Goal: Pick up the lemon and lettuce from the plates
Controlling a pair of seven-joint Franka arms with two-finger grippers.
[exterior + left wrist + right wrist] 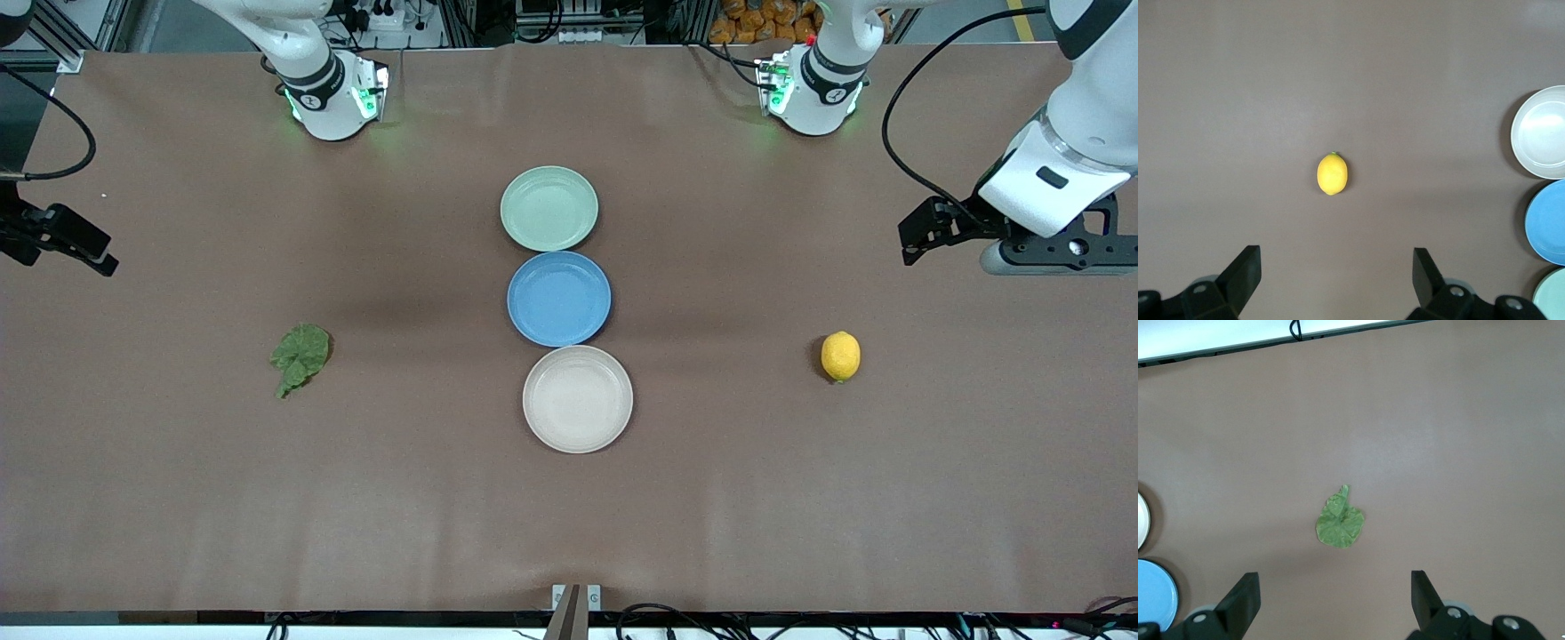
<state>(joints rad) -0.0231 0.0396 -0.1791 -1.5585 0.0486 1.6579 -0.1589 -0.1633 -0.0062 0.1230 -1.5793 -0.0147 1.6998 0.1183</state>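
Note:
The lemon lies on the bare table toward the left arm's end, off the plates; it also shows in the left wrist view. The lettuce lies on the bare table toward the right arm's end, and in the right wrist view. The pale green plate and the beige-white plate are both empty. My left gripper is open and empty, high over the table near the lemon. My right gripper is open and empty, high over the table near the lettuce.
An empty blue plate sits between the two plates, touching both, in a row down the table's middle. The brown table cover is bare around the lemon and the lettuce. The arms' bases stand along the table's edge.

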